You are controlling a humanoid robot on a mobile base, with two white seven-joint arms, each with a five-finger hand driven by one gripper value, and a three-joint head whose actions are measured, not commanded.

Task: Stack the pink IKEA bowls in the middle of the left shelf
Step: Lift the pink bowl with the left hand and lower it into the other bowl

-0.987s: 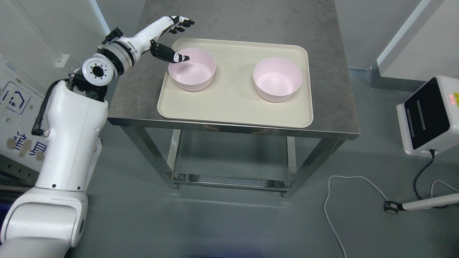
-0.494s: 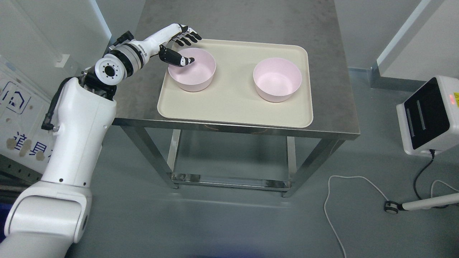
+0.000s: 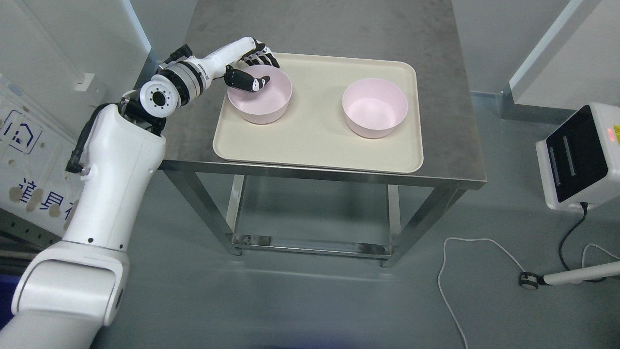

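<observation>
Two pink bowls stand upright on a cream tray [image 3: 315,140] on a steel table. The left bowl [image 3: 264,104] is near the tray's left end, the right bowl [image 3: 374,107] near its right end, well apart. My left hand [image 3: 266,71] is at the far-left rim of the left bowl. Its thumb [image 3: 255,82] reaches inside the bowl and its fingers [image 3: 265,57] hang just outside the far rim, spread across it. The bowl rests flat on the tray. My right arm is out of view.
The grey table top [image 3: 436,72] extends past the tray at the back and right. A white device with a black panel [image 3: 576,157] stands on the floor at right, with cables [image 3: 453,276] trailing beside it. A white wall panel [image 3: 48,63] is at left.
My left hand has moved down, from just above the left bowl onto the left bowl's rim, thumb going inside. Both bowls have stayed in place.
</observation>
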